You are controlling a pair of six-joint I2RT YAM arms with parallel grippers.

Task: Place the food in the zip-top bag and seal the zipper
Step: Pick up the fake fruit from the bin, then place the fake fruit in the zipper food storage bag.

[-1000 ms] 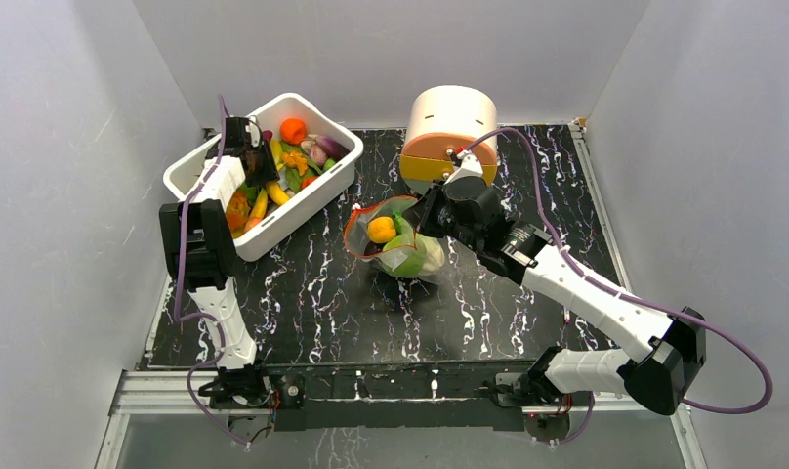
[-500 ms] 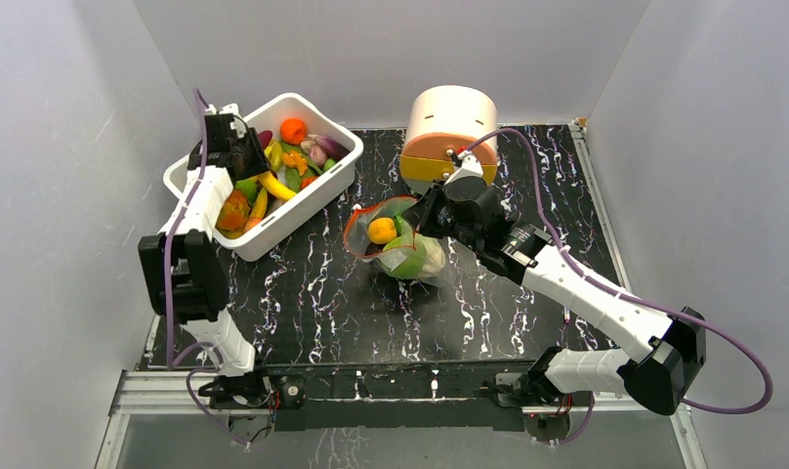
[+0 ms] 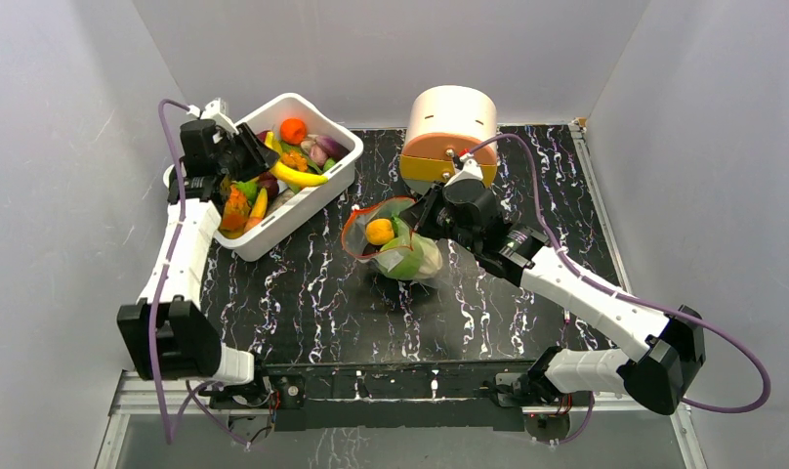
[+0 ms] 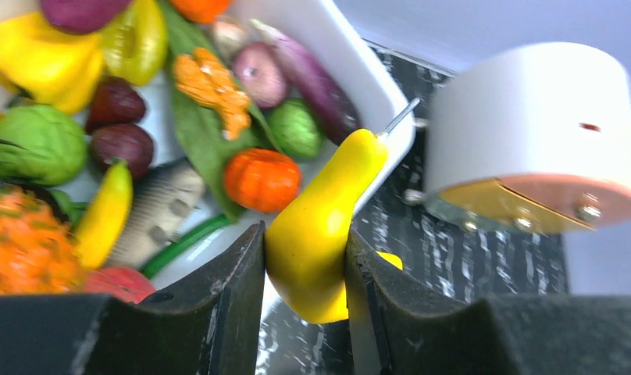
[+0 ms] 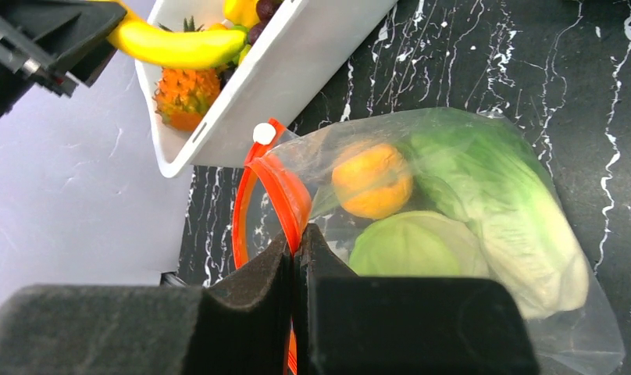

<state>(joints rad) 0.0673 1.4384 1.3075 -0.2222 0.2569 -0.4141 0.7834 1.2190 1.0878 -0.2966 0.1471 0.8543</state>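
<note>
My left gripper (image 3: pixel 262 156) is shut on a yellow banana (image 3: pixel 300 175) and holds it above the white tub; the left wrist view shows the banana (image 4: pixel 322 219) pinched between both fingers. The clear zip-top bag (image 3: pixel 398 246) lies mid-table, its mouth held open. My right gripper (image 3: pixel 422 219) is shut on the orange-red zipper (image 5: pixel 275 178) at the mouth's rim. Inside the bag are an orange piece (image 5: pixel 372 178), a pale-green cabbage (image 5: pixel 412 244) and a lettuce (image 5: pixel 504 195).
The white tub (image 3: pixel 308 203) at the back left holds several more toy foods, including a pumpkin (image 4: pixel 262 178) and a pineapple (image 5: pixel 186 98). A round cream-and-orange box (image 3: pixel 451 127) stands behind the bag. Grey walls close in on both sides.
My left arm has swung left and up, lifting the yellow banana out of the tub. The right gripper and the bag have stayed in place.
</note>
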